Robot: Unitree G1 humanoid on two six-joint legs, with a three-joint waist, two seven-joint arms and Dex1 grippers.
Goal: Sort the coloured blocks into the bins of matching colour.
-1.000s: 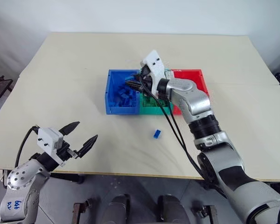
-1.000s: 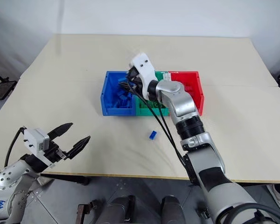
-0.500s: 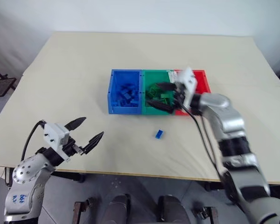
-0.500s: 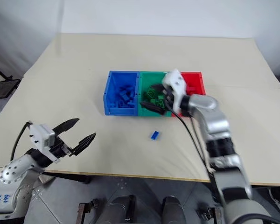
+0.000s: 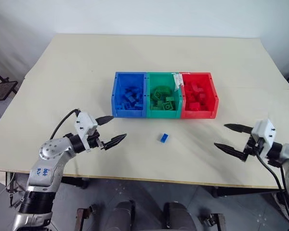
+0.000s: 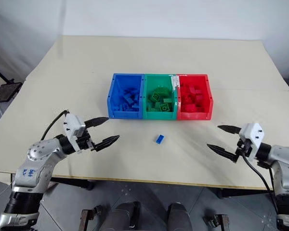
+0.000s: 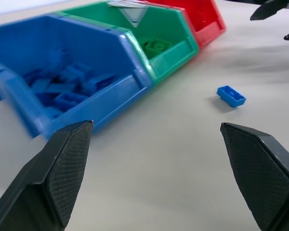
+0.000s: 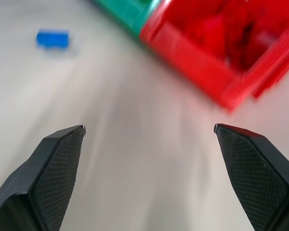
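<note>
Here, one small blue studded plastic brick lies alone on the cream table, in front of the row of three joined open-topped plastic bins and well apart from them, roughly opposite the green bin in the middle. The blue bin sits at that row's left end and the red bin at its right; each holds a heap of bricks of its own colour, too jumbled to count. So the tally reads three bins, one loose brick and two hands. The left hand hovers over the table to the left of the loose brick, its two black fingers spread wide and holding nothing. The right hand hangs on the brick's far side, further off, likewise spread and empty. The likely trouble lies in the pick-up: the brick is tiny and flat on a smooth table, so fingers closing off-centre could nudge it away or flip it. A drop released too soon over the row could also land it in the green bin, which stands nearest the brick.
</note>
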